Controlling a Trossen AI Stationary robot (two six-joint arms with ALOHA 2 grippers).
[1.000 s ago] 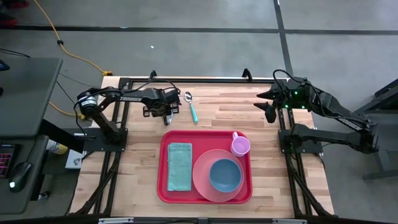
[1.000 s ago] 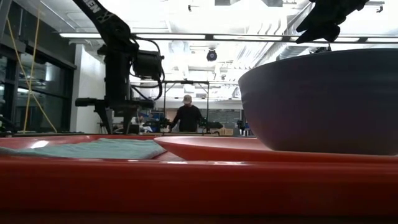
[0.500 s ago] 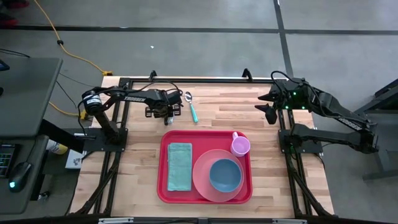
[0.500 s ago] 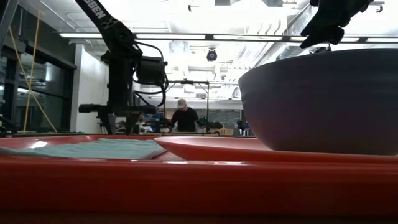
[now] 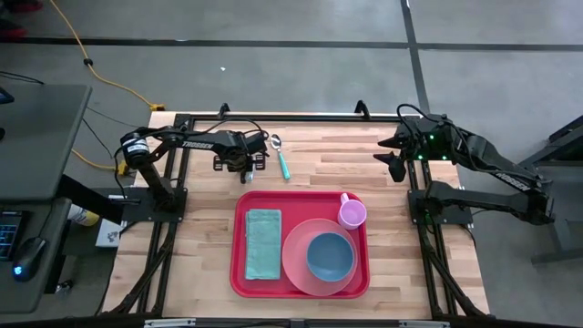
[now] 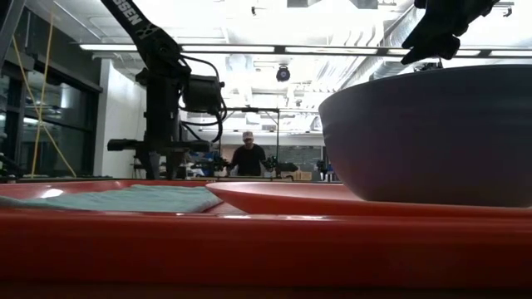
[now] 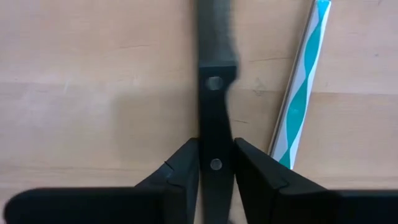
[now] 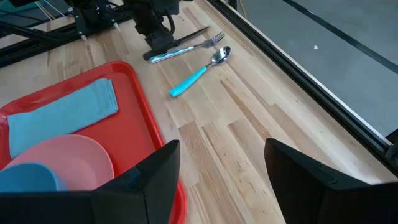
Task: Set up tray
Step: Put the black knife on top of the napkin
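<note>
Tray (image 5: pixel 301 244) unlabelled; left arm (image 6: pixel 145 37) lettering only partly readable

Both arms are dark, near-black, built from jointed tubular links mounted on black frame bases at the table's edges. The left arm (image 5: pixel 187 142) carries white lettering along its forearm link and a pale round cap at its shoulder joint; black cables loop beside its wrist. The right arm (image 5: pixel 496 164) shows a small green indicator light near its wrist. The left gripper's fingers (image 7: pixel 181 168) are matte black, flat-faced and angular.
</note>
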